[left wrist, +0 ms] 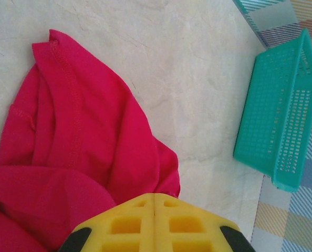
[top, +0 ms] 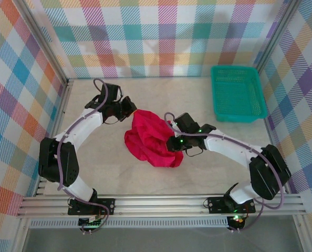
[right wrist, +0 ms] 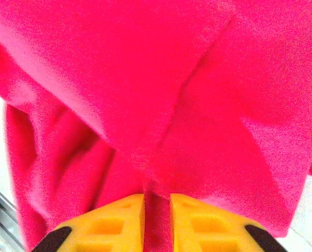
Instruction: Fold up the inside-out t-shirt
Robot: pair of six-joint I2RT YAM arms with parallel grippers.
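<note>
The inside-out t-shirt [top: 148, 139] is a crumpled bright red heap in the middle of the table, between both arms. My left gripper [top: 132, 110] is at the heap's far left corner. In the left wrist view its yellow jaws [left wrist: 155, 197] are pressed together, with red cloth [left wrist: 77, 131] pinched at their tip and a stitched hem spreading away from them. My right gripper [top: 173, 143] is at the heap's right side. In the right wrist view its jaws [right wrist: 157, 197] stand slightly apart, with a fold of the red cloth [right wrist: 156, 94] lying in the narrow gap.
A teal plastic basket [top: 237, 93] stands at the far right of the table, also seen at the right of the left wrist view [left wrist: 282, 121]. Checked walls close in the table on three sides. A metal rail runs along the near edge [top: 161, 202].
</note>
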